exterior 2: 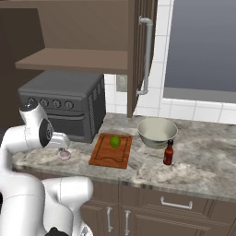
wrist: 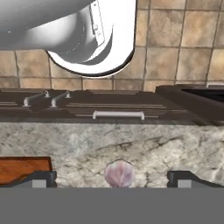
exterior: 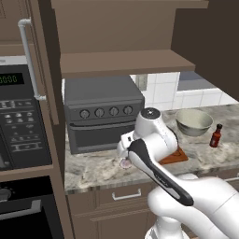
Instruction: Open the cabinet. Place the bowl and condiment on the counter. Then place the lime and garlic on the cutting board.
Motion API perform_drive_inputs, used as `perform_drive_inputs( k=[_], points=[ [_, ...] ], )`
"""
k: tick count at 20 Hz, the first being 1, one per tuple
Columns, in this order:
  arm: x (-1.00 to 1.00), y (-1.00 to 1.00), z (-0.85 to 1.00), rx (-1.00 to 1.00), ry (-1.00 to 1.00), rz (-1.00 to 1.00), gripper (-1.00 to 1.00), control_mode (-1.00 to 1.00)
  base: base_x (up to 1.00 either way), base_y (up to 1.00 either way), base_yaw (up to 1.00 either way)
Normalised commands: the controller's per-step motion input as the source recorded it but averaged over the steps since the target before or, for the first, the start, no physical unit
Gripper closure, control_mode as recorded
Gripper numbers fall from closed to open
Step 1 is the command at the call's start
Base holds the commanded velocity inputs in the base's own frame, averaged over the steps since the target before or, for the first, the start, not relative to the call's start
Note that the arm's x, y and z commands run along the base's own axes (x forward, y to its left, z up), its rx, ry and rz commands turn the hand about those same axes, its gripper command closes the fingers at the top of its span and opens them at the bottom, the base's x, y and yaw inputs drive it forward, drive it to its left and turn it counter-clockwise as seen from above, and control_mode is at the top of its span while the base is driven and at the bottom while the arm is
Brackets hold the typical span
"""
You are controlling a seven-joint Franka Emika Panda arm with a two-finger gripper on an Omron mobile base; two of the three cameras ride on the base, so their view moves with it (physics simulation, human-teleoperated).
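Garlic (wrist: 119, 173) sits right under the hand camera, a pinkish-white bulb on the counter (wrist: 175, 144), framed between the two dark fingertips (wrist: 41, 178) that stand far apart on either side of it. That wide spread makes sense: the gripper (wrist: 113, 180) is empty and lined up to drop around the bulb, so it needs room on both flanks.

From the right base view, the garlic (exterior 2: 64, 154) lies on the stone just left of the cutting board (exterior 2: 103, 156), close to the front edge, with the gripper (exterior 2: 62, 148) hovering directly over it. Whether the tips already touch the stone is hard to say from this angle; it looks like a small gap remains.

Over on the board, the lime (exterior 2: 115, 141) already rests near the far end, so that half of the pairing looks done. The bowl (exterior 2: 157, 130) stands on the counter to the right of the board, and the condiment (exterior 2: 168, 153) stands upright in front of it, both well clear of the working path. The cabinet (exterior 2: 138, 50) hangs open above, door swung out, shelf bare.

So the garlic is the one item left out of place, and the short hop onto the board beside the lime is what this pose seems set up for.
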Motion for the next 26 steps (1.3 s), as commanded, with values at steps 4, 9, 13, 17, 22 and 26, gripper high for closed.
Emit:
perform_drive_inputs(
  k=[4,9,13,17,22,26],
  points=[
    [0.22,0.09,-0.27,0.0,0.0,0.0,-1.0,-1.0,0.0,0.0,0.0],
    [0.24,0.14,-0.26,0.0,0.0,0.0,-1.0,-1.0,0.0,0.0,0.0],
    [0.24,0.08,-0.25,0.0,0.0,0.0,-1.0,-1.0,0.0,0.0,0.0],
    [0.19,0.0,-0.19,0.0,0.0,0.0,-1.0,-1.0,0.0,0.0,0.0],
    [0.21,0.01,-0.22,0.0,0.0,0.0,-1.0,-1.0,0.0,0.0,0.0],
    [0.19,0.02,-0.25,0.0,0.0,0.0,-1.0,-1.0,0.0,0.0,0.0]
  ],
)
